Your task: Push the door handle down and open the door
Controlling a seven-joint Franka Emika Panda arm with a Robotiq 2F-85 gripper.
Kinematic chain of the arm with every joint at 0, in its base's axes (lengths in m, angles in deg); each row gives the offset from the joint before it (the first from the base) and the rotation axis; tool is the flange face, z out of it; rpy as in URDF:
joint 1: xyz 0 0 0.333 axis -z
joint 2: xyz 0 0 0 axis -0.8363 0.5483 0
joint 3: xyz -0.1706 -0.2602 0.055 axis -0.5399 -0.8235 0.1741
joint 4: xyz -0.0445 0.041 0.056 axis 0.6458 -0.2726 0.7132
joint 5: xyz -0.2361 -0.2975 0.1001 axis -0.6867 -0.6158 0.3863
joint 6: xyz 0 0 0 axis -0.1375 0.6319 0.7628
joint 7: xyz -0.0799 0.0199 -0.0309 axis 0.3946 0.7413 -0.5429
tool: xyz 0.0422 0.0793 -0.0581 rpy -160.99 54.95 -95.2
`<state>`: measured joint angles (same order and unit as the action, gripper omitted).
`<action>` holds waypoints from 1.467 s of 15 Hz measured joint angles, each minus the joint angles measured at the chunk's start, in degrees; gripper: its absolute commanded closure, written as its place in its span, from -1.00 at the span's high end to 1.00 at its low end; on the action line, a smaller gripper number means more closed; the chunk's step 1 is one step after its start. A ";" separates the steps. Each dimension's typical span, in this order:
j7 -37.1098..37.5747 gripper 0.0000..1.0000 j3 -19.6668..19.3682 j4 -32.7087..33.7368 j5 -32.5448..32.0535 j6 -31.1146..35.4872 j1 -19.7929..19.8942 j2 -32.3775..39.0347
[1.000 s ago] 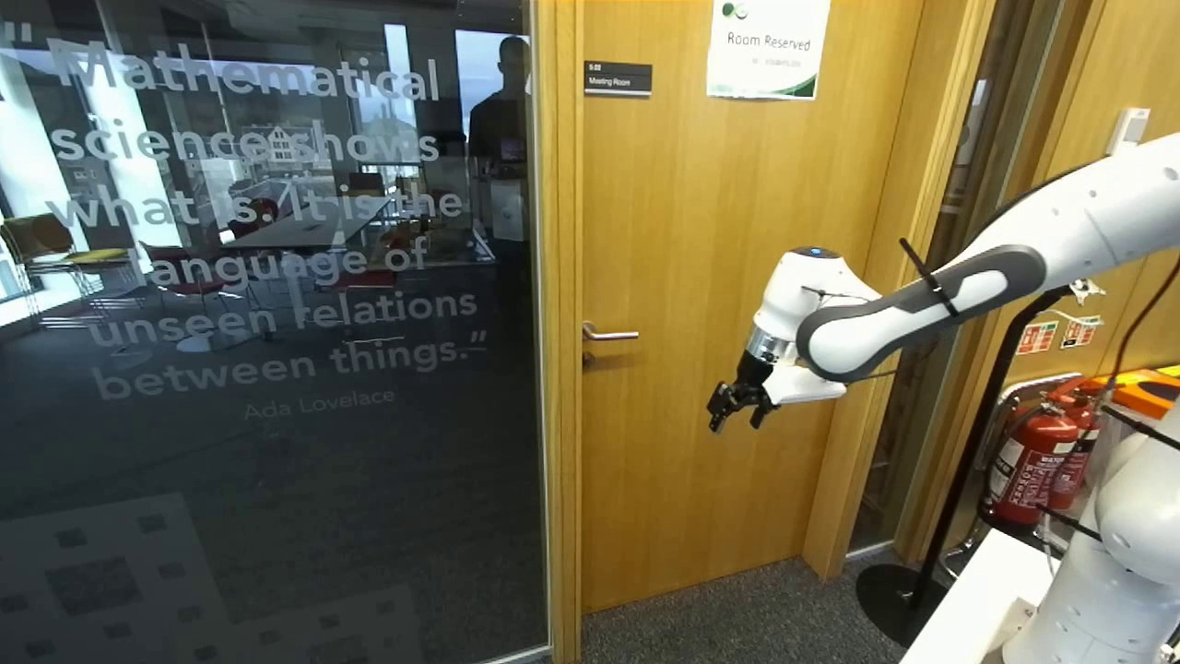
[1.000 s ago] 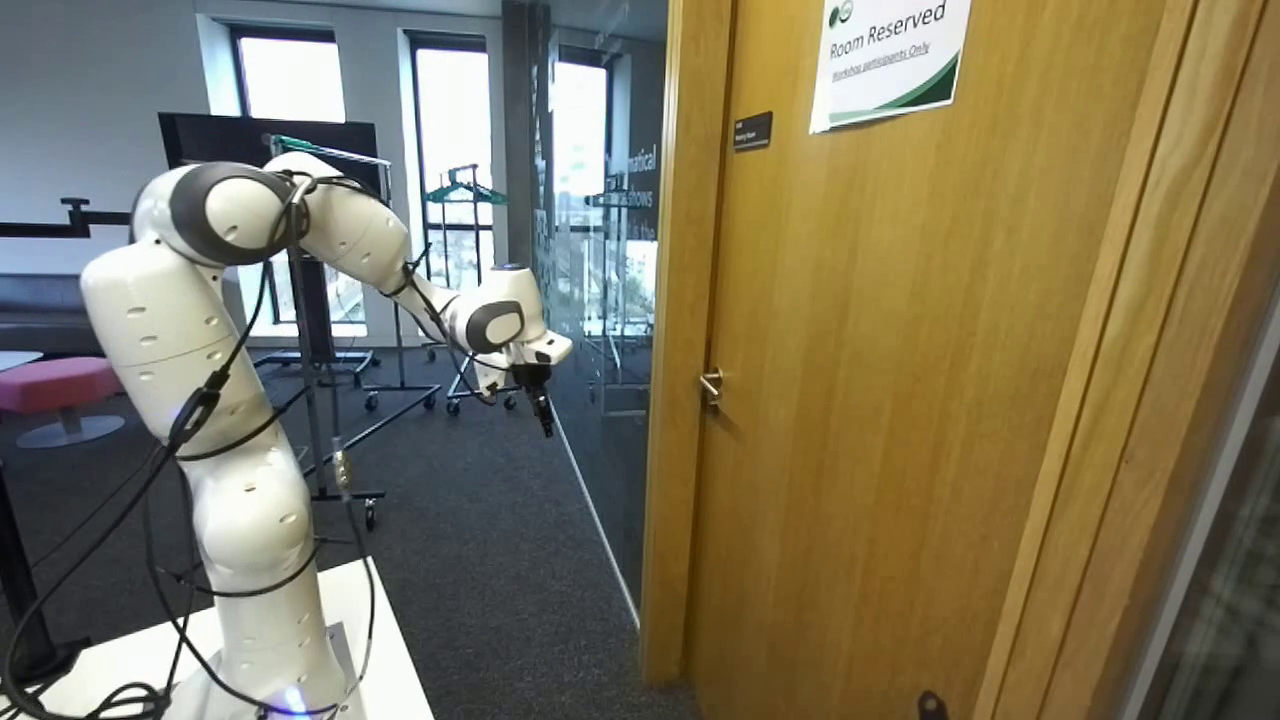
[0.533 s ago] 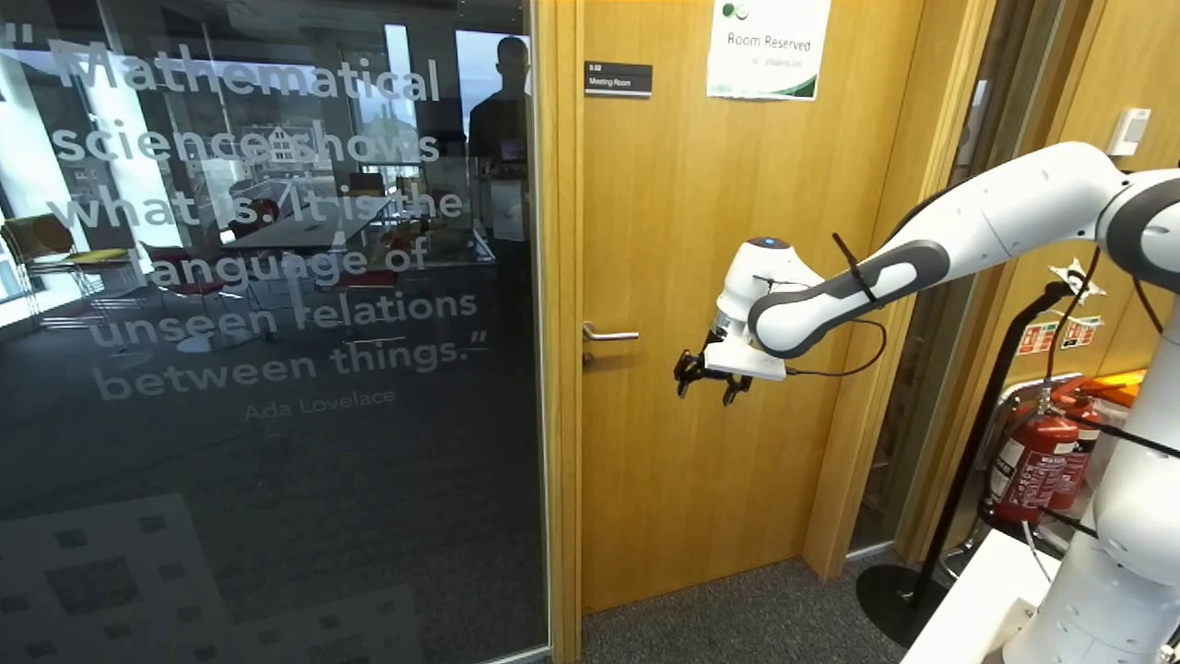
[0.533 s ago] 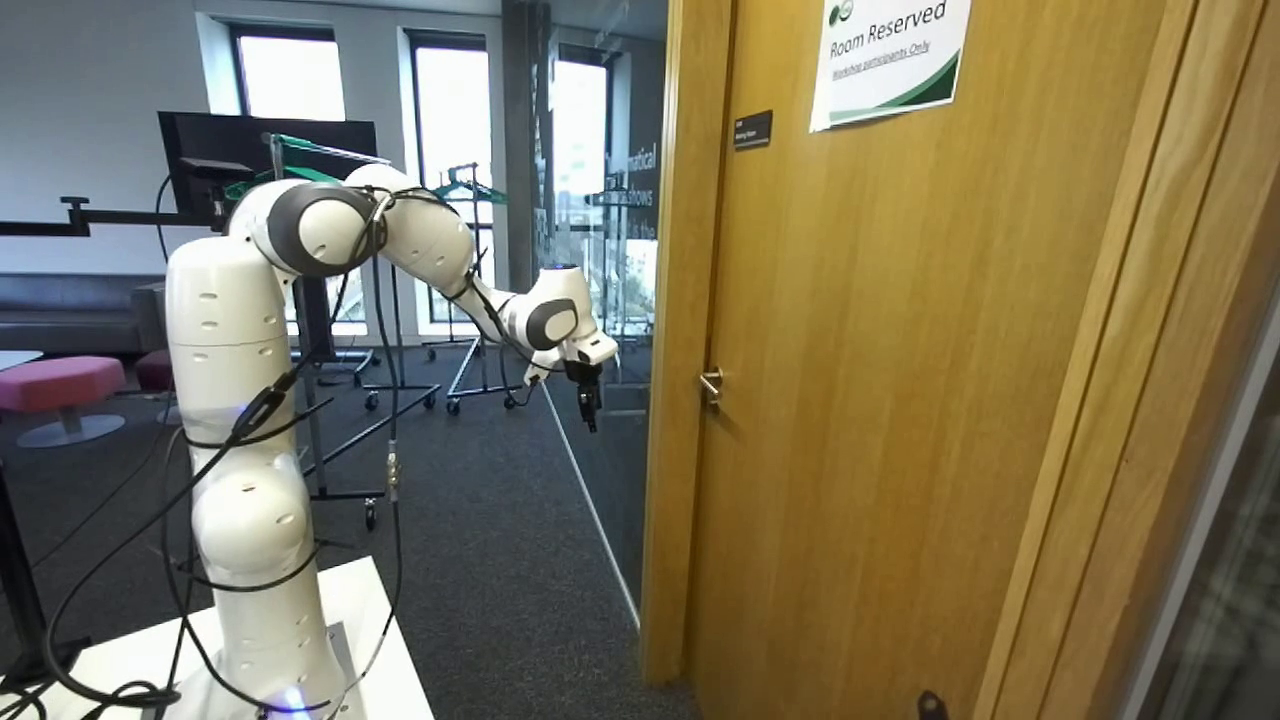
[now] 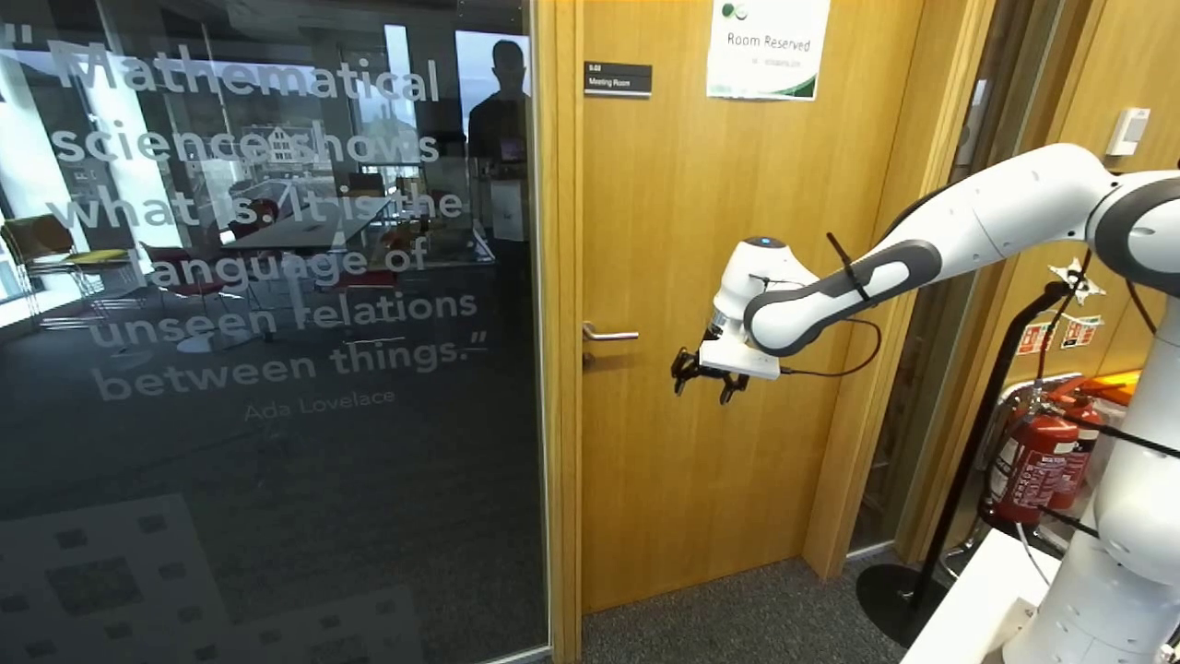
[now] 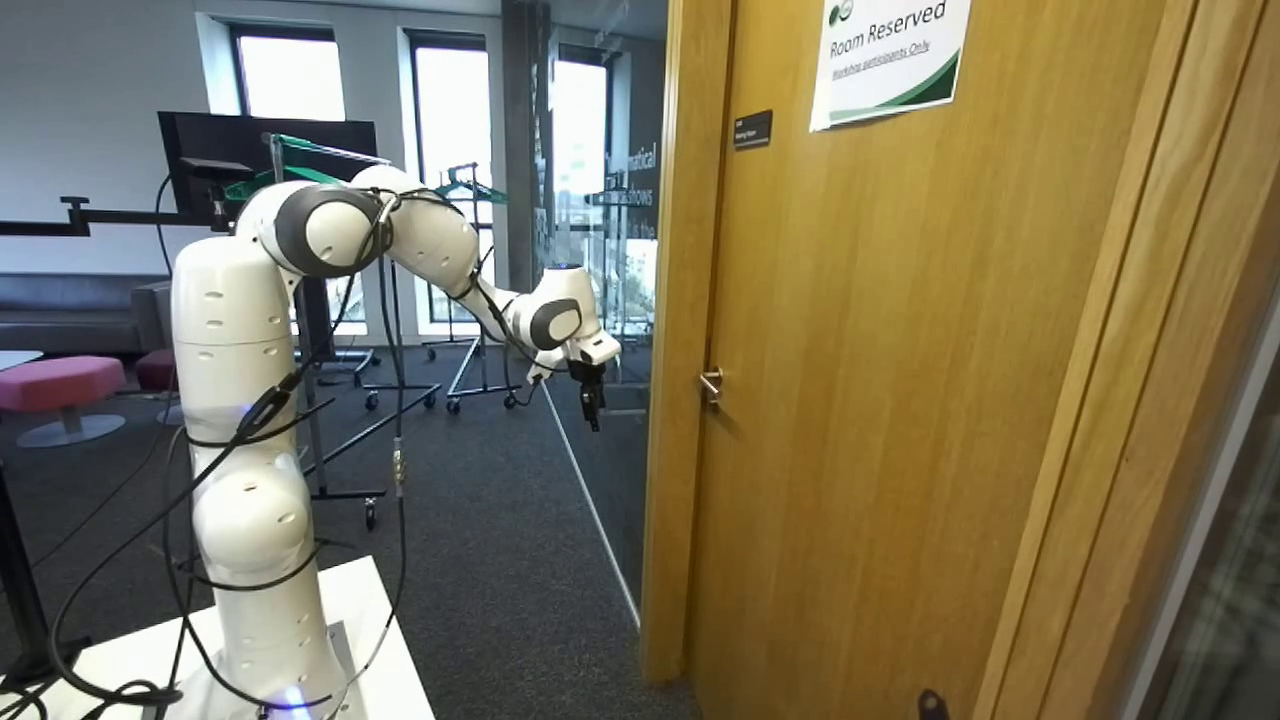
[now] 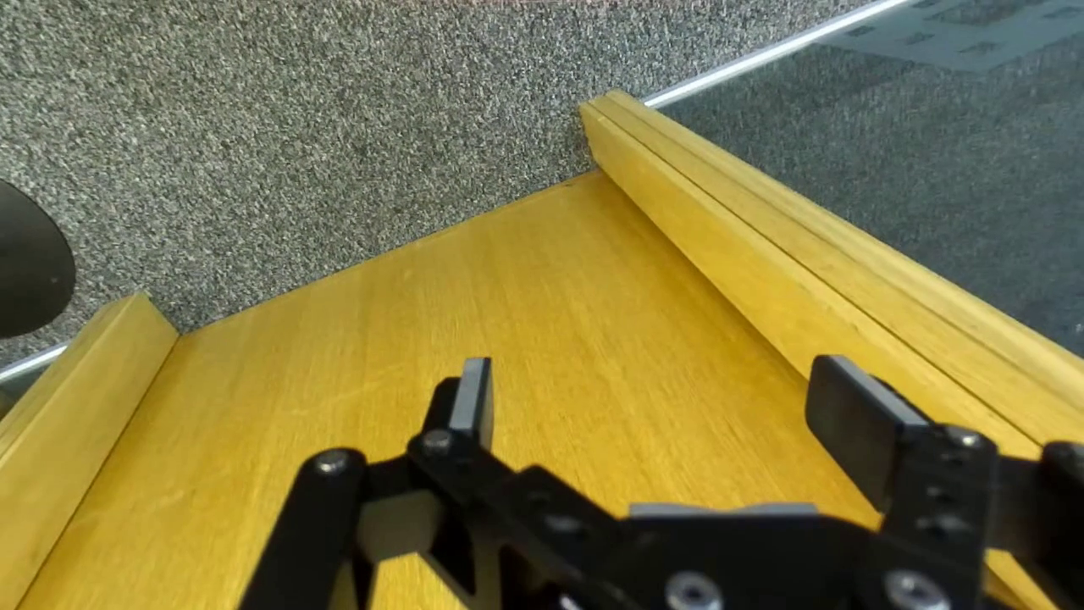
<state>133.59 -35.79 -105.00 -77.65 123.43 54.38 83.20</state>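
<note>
In an exterior view, the door handle [image 5: 613, 336] is sitting near the centre, lying level and so apparently unpressed, while the door [image 5: 701, 231] is filling the middle of the frame, looking shut. The tool [image 5: 703, 389] is hanging lower in the frame, right of the handle and apart from it; its fingers [image 7: 471, 402] are standing wide apart in the wrist view, gripping nothing. They are pointing downward, presumably so that one can bear on the handle from above, which is probably calling for a lift and a shift leftward in the frame. At lower right, a desk [image 5: 977, 599] is carrying the arm [image 5: 986, 217], likely to put the handle within reach.
</note>
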 measured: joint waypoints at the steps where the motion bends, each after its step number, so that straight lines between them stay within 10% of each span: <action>1: 0.05 1.00 -0.42 0.00 0.12 0.04 -0.32 0.18; 22: 55.42 1.00 -27.25 48.65 -15.89 -1.72 -18.26 34.97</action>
<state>189.01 -63.05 -56.35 -93.54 121.71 36.12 118.17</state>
